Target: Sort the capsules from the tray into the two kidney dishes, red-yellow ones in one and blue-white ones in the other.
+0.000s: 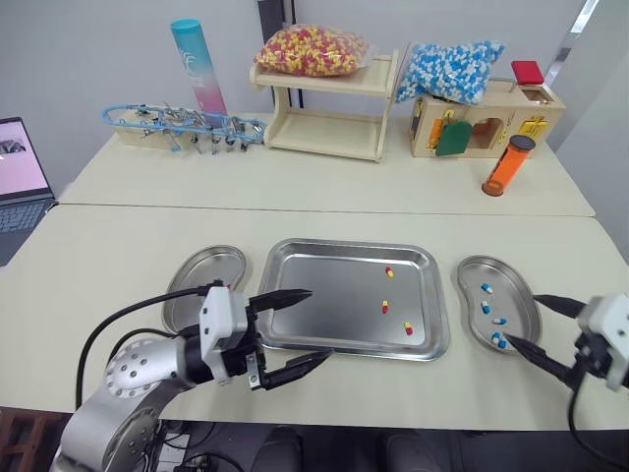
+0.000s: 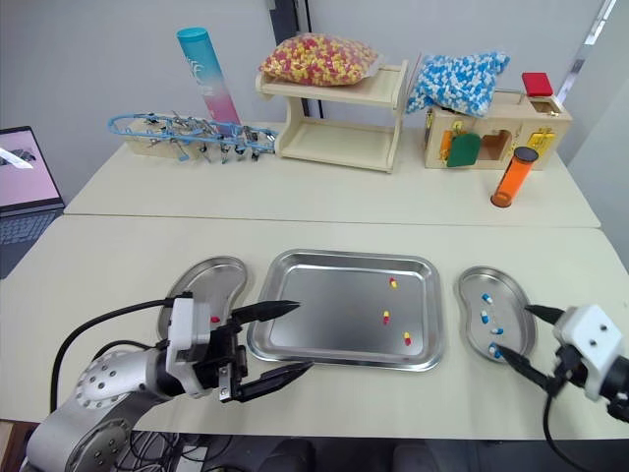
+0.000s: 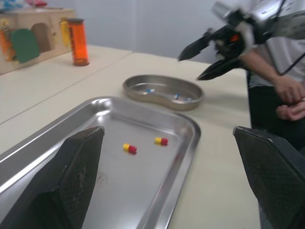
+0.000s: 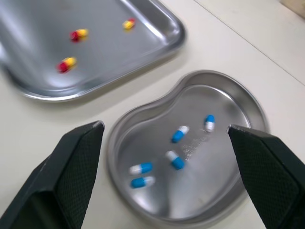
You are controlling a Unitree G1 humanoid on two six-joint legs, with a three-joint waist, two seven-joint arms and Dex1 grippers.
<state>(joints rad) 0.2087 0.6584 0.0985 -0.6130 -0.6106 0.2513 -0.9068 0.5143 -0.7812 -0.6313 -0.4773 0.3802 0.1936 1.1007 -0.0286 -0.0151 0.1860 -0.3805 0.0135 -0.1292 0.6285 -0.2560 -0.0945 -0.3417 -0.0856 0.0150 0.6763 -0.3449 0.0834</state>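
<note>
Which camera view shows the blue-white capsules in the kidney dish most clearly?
The right wrist view: it looks down into the kidney dish, and five blue-white capsules lie apart. Both eye views show them small; the left wrist view shows the dish from the side, far off.

L gripper (image 1: 318, 324) & R gripper (image 1: 523, 317): fingers wide apart, empty

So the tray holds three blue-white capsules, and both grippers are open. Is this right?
Not quite: the three capsules in the tray are red-yellow, as the right wrist view shows. The blue-white ones lie in the right dish. The left gripper and right gripper are open.
</note>
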